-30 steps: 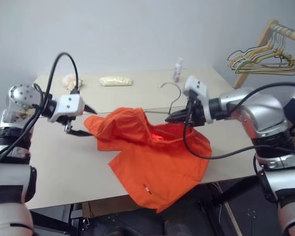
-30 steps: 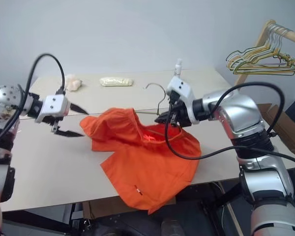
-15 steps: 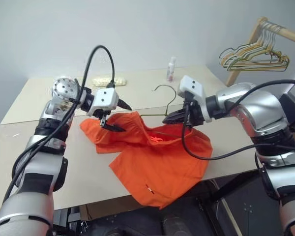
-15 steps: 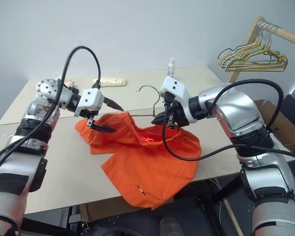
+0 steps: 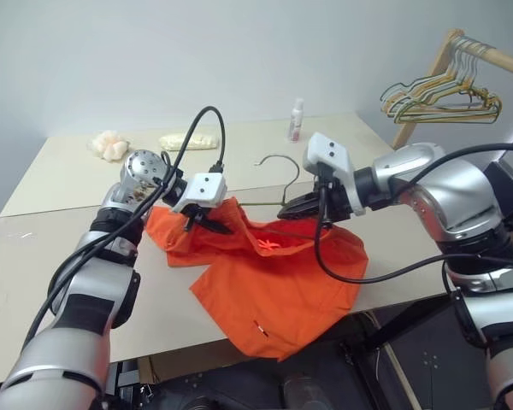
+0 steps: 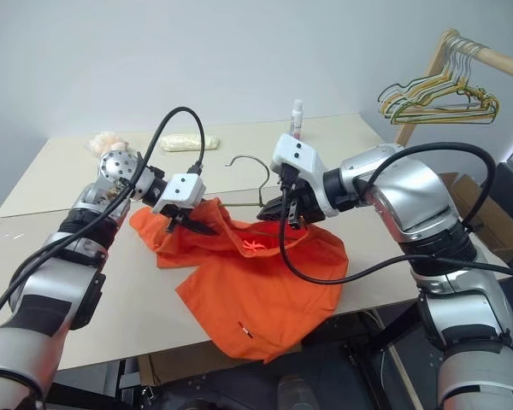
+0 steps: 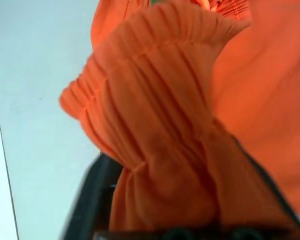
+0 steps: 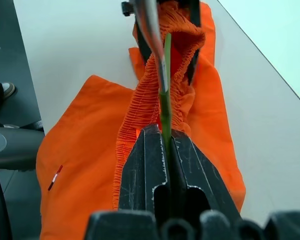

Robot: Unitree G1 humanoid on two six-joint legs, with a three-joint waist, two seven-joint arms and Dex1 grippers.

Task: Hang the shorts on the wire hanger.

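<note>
Wire hanger (image 5: 278, 175) level, hook toward wall

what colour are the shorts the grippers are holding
Bright orange all over, with a gathered waistband; the shorts show best in the right eye view, spread on the table.

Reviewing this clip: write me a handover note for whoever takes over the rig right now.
Right end effector: shut on the wire hanger, hook pointing up and away above the table.
Left end effector: fingers around the gathered waistband of the shorts; a firm grip is not confirmed.
Shorts: mostly lying on the table, one leg hanging over the near edge, waistband bunched around the hanger's wire.
Done: hanger held, waistband reached.
Left: get the shorts properly onto the hanger and lift clear.
</note>
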